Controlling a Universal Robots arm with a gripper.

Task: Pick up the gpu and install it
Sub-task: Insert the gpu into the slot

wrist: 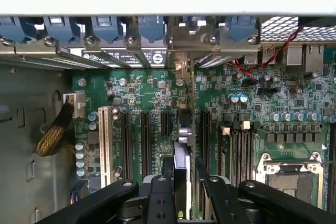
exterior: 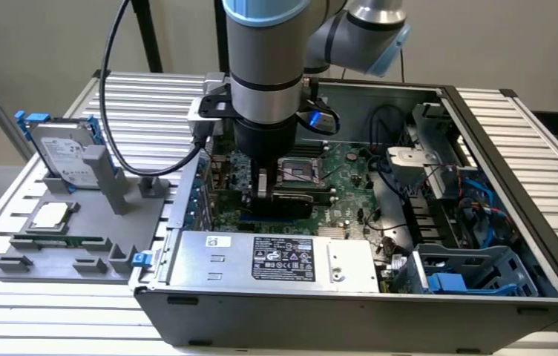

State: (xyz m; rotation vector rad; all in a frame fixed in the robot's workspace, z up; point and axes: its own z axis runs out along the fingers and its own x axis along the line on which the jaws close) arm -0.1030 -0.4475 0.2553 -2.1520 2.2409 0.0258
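The gpu [wrist: 184, 145] stands on edge over the green motherboard [wrist: 147, 93], between the black expansion slots. Its silver bracket [wrist: 181, 69] reaches the slot openings in the case's rear wall. My gripper [wrist: 184, 182] is shut on the card's upper edge, one black finger on each face. In the exterior view the gripper [exterior: 277, 194] is low inside the open computer case [exterior: 497, 148], and the card's black side [exterior: 299, 202] shows just below the arm, over the motherboard [exterior: 343, 159].
A grey fixture [exterior: 61, 256] at the exterior view's left holds a silver hard drive with blue rails [exterior: 66, 152], a processor chip [exterior: 51, 215] and a memory stick [exterior: 56, 241]. The power supply [exterior: 279, 259], processor socket [wrist: 291, 177], blue latches [wrist: 107, 27] and cables [exterior: 412, 185] crowd the case.
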